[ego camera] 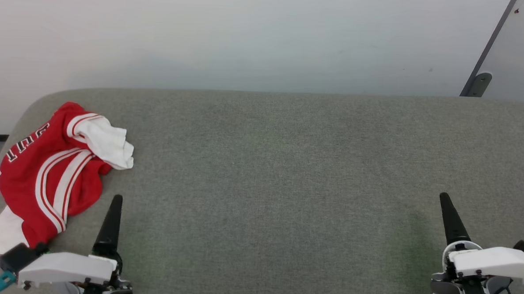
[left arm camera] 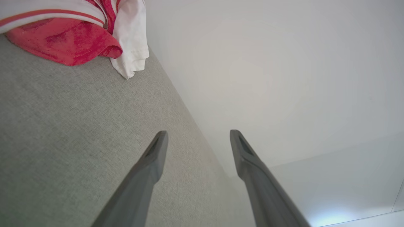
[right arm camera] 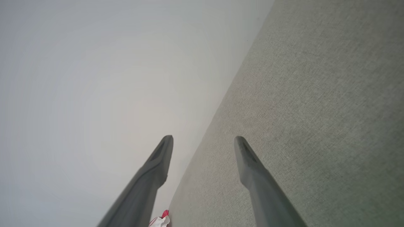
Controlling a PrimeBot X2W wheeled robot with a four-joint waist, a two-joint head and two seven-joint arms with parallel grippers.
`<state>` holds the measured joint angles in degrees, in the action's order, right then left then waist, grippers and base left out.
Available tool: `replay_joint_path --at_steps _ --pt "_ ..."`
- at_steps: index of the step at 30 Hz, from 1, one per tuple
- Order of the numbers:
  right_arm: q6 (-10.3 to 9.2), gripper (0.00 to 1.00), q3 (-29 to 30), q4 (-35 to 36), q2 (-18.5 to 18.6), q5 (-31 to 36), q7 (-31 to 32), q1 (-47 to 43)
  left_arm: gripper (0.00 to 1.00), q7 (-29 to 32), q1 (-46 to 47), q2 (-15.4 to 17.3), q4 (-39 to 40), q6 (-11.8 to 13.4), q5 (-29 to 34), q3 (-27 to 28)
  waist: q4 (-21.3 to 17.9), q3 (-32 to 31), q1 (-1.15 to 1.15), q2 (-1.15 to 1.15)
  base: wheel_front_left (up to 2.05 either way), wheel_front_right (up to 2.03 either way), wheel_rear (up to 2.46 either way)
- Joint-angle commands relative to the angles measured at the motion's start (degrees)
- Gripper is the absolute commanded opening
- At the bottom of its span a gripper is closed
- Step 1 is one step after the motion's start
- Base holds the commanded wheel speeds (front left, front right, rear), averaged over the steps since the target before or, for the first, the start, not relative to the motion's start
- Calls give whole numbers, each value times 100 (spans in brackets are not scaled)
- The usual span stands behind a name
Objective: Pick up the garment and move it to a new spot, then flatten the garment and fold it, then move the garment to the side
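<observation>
Near left tabletop (ego camera: 286, 188) edge (bunched): garment (ego camera: 26, 172)

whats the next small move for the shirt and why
Probably swing the left gripper toward the shirt and close on a bunched edge. The shirt lies crumpled at the left end of the table, just beside that gripper, whose fingers are open and empty. The right gripper, also open, sits far off at the other end.

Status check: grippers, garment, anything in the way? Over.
Both open, empty: left gripper, right gripper. The garment crumpled at left end of grey surface, ungripped. Nothing seen blocking it.
</observation>
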<state>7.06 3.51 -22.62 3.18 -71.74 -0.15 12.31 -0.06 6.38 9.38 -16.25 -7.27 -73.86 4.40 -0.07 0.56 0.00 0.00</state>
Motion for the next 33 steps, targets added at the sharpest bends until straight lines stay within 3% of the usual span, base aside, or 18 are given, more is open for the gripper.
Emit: replay_joint_path --at_steps 1,15,33 --pt "27 100 11 62 -2 339 -63 214 100 -59 173 97 107 -10 265 14 0 4 0 0 0 0 0" --pt "34 100 -64 115 -45 2683 -376 402 100 -374 164 283 234 8 2216 30 -3 24 0 0 0 0 0" --pt "42 100 -102 71 -41 4254 -631 547 100 -684 143 477 391 -7 3639 -19 -26 21 0 0 0 0 0"
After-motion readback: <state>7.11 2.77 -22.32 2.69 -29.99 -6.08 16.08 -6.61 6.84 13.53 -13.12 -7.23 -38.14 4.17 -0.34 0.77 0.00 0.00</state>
